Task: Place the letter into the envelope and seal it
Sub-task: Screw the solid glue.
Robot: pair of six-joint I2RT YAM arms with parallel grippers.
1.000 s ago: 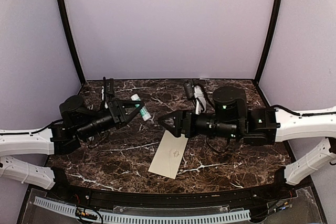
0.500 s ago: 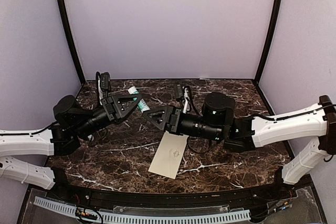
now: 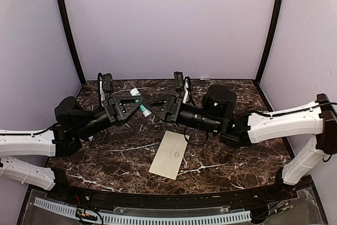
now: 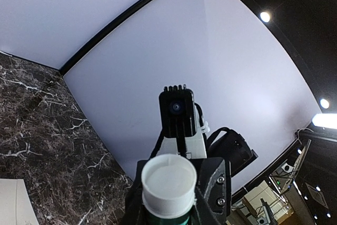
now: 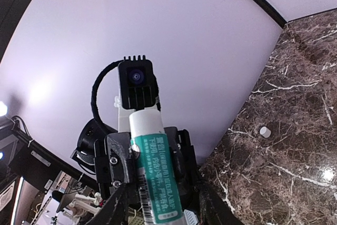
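The envelope (image 3: 169,155), a long cream rectangle with a small central mark, lies flat on the marble near the front middle; its corner (image 4: 11,202) shows in the left wrist view. The letter is out of view. My left gripper (image 3: 137,104) hangs above the back left of the table, shut on a green and white glue stick (image 3: 136,93) (image 5: 155,175), whose white end (image 4: 168,183) sticks out past the fingers. My right gripper (image 3: 149,106) faces it tip to tip. Its jaws (image 5: 163,215) stand on either side of the stick's near end with gaps, open.
A small white round piece (image 5: 265,131) lies on the dark marble table (image 3: 231,156) near the left wall. Lilac walls with black corner posts (image 3: 68,30) close in the back and sides. Both arms cross above the table's middle, over the envelope's far end.
The right arm has swung left and up from above the envelope to meet the left gripper, and its jaws have narrowed around the glue stick. The left gripper lifted the stick slightly.
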